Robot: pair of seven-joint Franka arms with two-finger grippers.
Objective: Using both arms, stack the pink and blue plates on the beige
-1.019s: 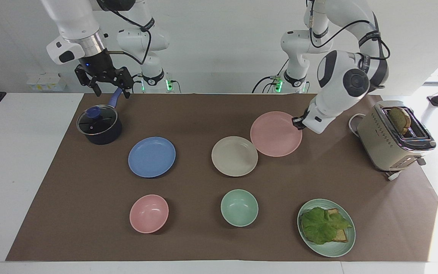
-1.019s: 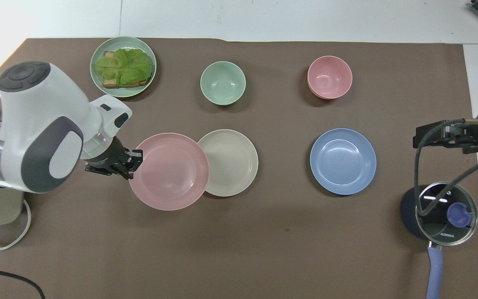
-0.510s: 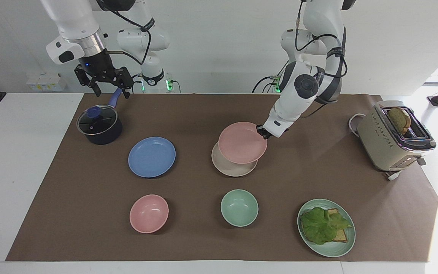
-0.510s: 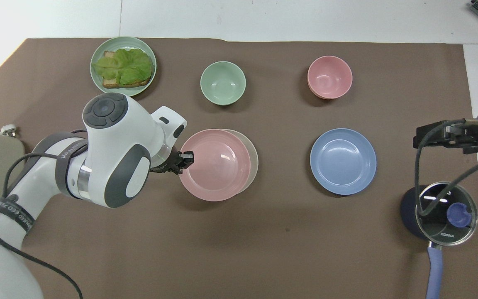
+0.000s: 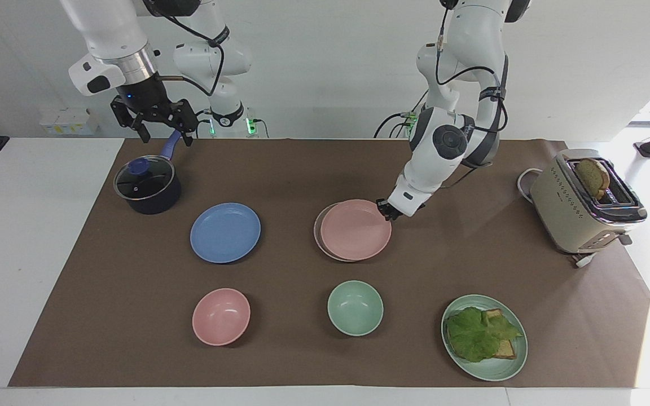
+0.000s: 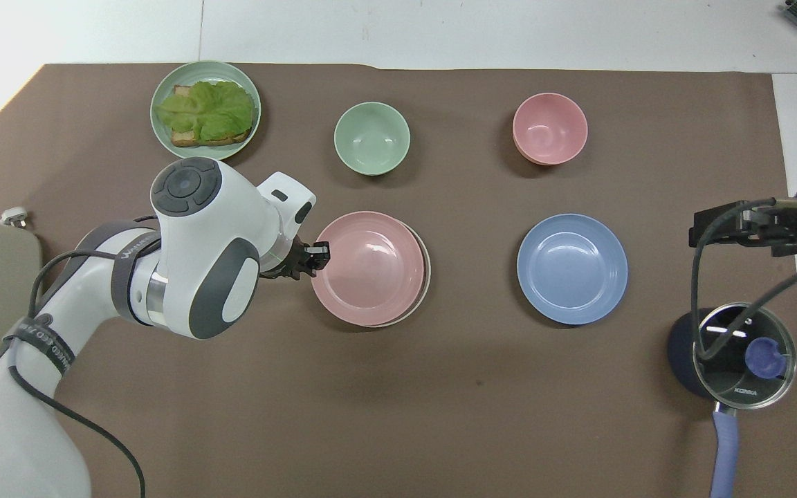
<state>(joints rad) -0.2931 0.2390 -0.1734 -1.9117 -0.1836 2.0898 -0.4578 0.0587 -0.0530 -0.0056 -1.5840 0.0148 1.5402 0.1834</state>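
Observation:
The pink plate (image 5: 353, 231) (image 6: 367, 266) lies on the beige plate (image 5: 317, 232) (image 6: 427, 273), which shows only as a thin crescent at its edge. My left gripper (image 5: 384, 208) (image 6: 317, 252) is low at the pink plate's rim, on the side toward the left arm's end of the table; whether it still grips the rim I cannot tell. The blue plate (image 5: 225, 232) (image 6: 571, 268) lies flat on the brown mat, toward the right arm's end. My right gripper (image 5: 158, 127) (image 6: 699, 232) hangs open and empty over the pot's handle, where the right arm waits.
A dark pot with a glass lid (image 5: 147, 183) stands near the right arm. A cream toaster (image 5: 584, 203) holding bread stands at the left arm's end. Farther from the robots lie a pink bowl (image 5: 221, 316), a green bowl (image 5: 355, 308) and a mint plate (image 5: 505, 366) of lettuce and bread.
My left arm carried the pink plate from beside the beige plate to over it and lowered it onto it. The right arm has not moved.

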